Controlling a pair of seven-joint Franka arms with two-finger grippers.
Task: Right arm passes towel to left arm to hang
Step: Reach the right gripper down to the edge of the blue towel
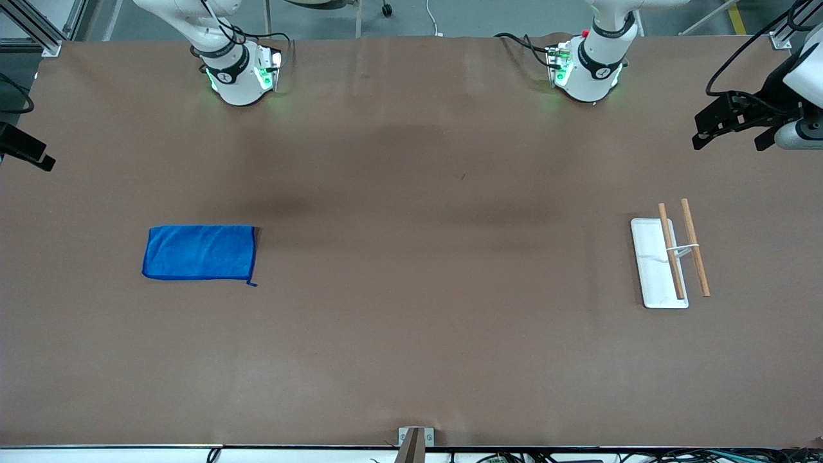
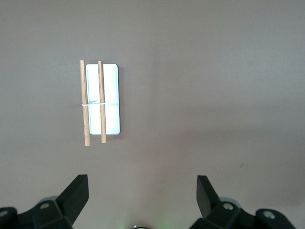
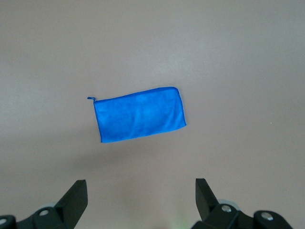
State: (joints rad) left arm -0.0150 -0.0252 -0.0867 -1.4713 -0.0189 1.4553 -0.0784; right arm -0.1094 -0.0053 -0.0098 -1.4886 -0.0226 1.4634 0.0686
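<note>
The bright blue towel (image 1: 199, 252) lies flat and folded on the brown table, toward the right arm's end; it also shows in the right wrist view (image 3: 139, 114). A rack (image 1: 669, 257), a white base with two wooden rods, stands toward the left arm's end and shows in the left wrist view (image 2: 102, 100). My right gripper (image 3: 140, 187) is open and empty, high above the table near the towel; only a black part of it shows at the edge of the front view (image 1: 26, 151). My left gripper (image 1: 733, 132) (image 2: 141, 183) is open and empty, high near the rack.
The two arm bases (image 1: 238, 77) (image 1: 588, 71) stand along the table's edge farthest from the front camera. A small metal bracket (image 1: 411, 440) sits at the edge nearest that camera. Bare brown table (image 1: 437, 257) lies between towel and rack.
</note>
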